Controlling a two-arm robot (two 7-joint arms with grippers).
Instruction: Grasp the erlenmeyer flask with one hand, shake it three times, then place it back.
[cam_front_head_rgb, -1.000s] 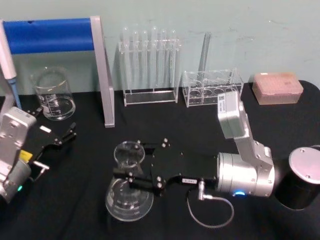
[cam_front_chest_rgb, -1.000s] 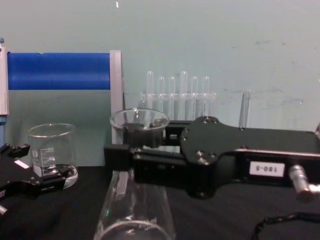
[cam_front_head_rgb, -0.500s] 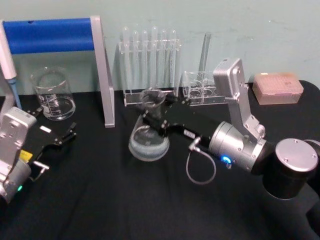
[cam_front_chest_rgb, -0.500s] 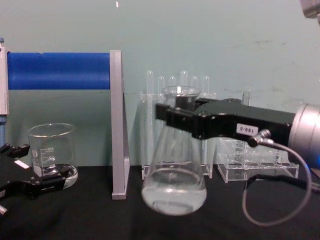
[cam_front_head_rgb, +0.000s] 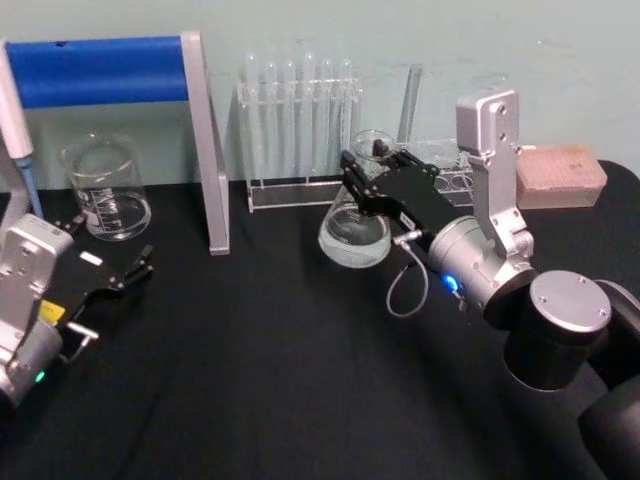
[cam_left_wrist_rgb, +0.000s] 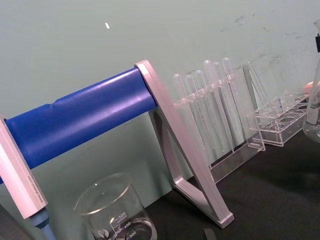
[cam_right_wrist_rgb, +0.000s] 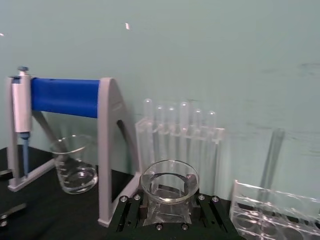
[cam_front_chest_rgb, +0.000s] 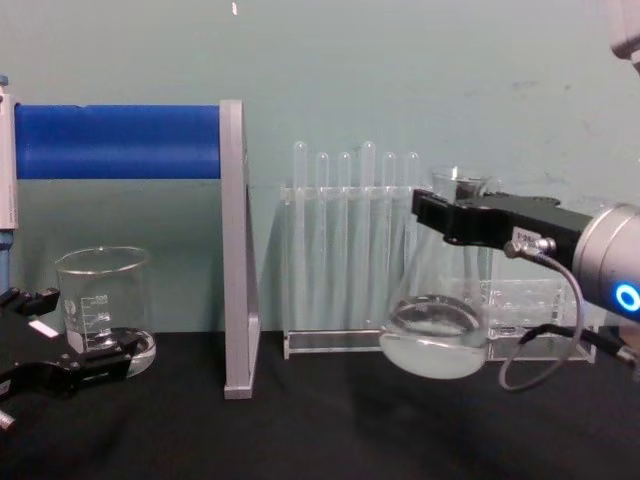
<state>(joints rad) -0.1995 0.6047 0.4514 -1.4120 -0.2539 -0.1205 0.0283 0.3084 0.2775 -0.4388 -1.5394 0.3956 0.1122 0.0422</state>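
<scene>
The right gripper (cam_front_head_rgb: 362, 165) is black with small screws (cam_right_wrist_rgb: 123, 198) and a white label (cam_front_chest_rgb: 520, 236); its round silver wrist (cam_front_head_rgb: 470, 265) carries a grey cable (cam_front_head_rgb: 390, 295).

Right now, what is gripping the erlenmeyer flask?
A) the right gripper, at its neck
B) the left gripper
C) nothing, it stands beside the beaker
A: the right gripper is shut on the neck of the erlenmeyer flask, in front of the test tube rack; the left gripper sits open near the beaker.
</scene>
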